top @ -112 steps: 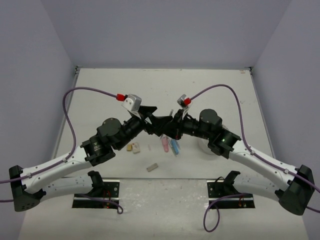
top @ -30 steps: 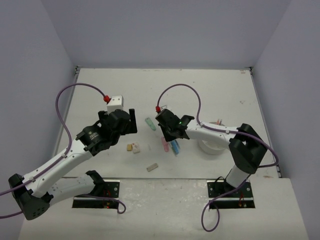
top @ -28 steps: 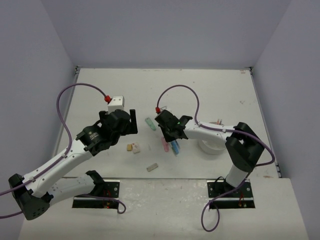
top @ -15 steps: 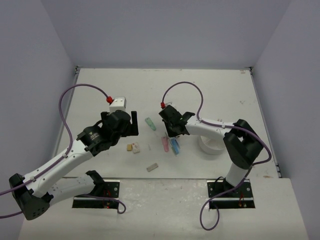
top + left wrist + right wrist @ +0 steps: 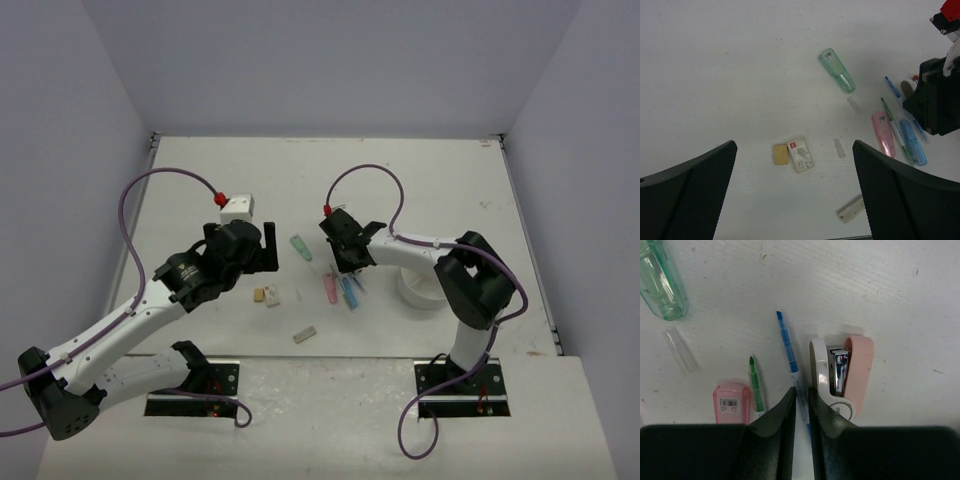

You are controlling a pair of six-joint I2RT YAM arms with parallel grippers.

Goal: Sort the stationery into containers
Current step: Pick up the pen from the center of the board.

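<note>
In the right wrist view my right gripper (image 5: pixel 801 392) is shut on the white barrel of a blue pen (image 5: pixel 786 340) that lies on the table. A pink and white stapler (image 5: pixel 845 375) lies against its right finger, and a green pen (image 5: pixel 756 385) and a pink piece (image 5: pixel 731 402) lie to its left. My left gripper (image 5: pixel 794 147) hangs open, high above a tan block (image 5: pixel 780 154) and a white block (image 5: pixel 801 154). The round white container (image 5: pixel 420 285) stands right of the pens, partly hidden by my right arm.
A green piece (image 5: pixel 300 247) lies between the two grippers. A blue piece (image 5: pixel 913 142) lies beside the pink one (image 5: pixel 883 132). A grey block (image 5: pixel 305 334) sits near the front edge, and a clear cap (image 5: pixel 839 148) lies right of the white block.
My right gripper has shifted slightly back over the pens, its jaws shut on the blue pen, and its elbow has swung left. The left gripper moved left, still open.
</note>
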